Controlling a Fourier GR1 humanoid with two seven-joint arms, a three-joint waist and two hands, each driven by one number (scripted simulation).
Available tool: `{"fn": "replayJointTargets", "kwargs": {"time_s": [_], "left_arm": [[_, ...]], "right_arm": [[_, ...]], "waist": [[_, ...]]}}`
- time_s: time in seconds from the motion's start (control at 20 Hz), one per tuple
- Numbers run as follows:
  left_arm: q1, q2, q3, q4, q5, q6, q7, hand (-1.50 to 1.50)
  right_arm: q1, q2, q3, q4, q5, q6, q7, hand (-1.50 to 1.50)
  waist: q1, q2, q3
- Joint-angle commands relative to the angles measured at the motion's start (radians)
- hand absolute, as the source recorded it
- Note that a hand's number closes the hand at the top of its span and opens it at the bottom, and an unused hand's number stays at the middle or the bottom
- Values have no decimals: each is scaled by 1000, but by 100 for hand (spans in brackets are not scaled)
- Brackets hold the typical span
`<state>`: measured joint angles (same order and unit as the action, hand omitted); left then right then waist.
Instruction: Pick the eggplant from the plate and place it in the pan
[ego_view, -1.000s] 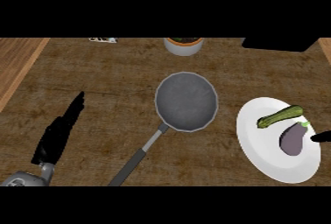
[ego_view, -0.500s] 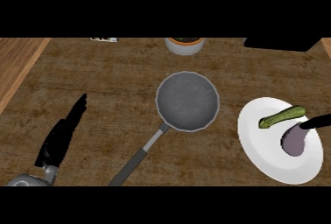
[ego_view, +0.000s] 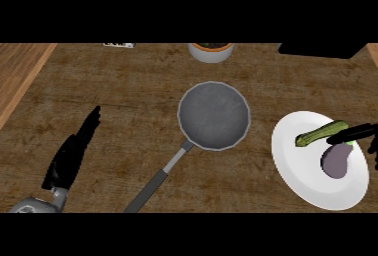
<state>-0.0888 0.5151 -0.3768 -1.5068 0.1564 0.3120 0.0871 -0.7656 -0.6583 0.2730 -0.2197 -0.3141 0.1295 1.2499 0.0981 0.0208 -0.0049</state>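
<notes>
A purple eggplant (ego_view: 338, 161) with a green stem lies on the white plate (ego_view: 304, 170) at the right of the counter. My right hand (ego_view: 354, 133) comes in from the right edge. Its dark fingers (ego_view: 345, 136) reach over the stem end, and the thumb shows at the edge beside the purple body. The hand is open and does not grip the eggplant. The grey pan (ego_view: 214, 115) sits in the middle with nothing in it, its handle pointing down-left. My left hand (ego_view: 72, 156) rests open at the lower left, fingers straight, well away from the pan.
A small round pot (ego_view: 212, 51) stands at the back, just beyond the pan. A black object (ego_view: 322, 49) sits at the back right. A lighter wooden strip (ego_view: 21, 75) runs along the left side.
My right hand has come in from the right edge and now reaches over the eggplant's stem. The eggplant, plate and pan have not moved. The left hand has barely shifted.
</notes>
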Motion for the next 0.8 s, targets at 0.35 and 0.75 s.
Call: {"fn": "replayJointTargets", "kwargs": {"time_s": [0.35, 0.75], "left_arm": [[13, 17, 11, -29, -2, -9, 18, 0], [42, -22, -6, -15, -20, 12, -19, 0]], "right_arm": [[-100, 111, -2, 217, -32, 194, 237, -150], [-71, 146, -19, 219, -41, 230, 237, -150]], "waist": [[0, 7, 7], [-18, 9, 3]]}}
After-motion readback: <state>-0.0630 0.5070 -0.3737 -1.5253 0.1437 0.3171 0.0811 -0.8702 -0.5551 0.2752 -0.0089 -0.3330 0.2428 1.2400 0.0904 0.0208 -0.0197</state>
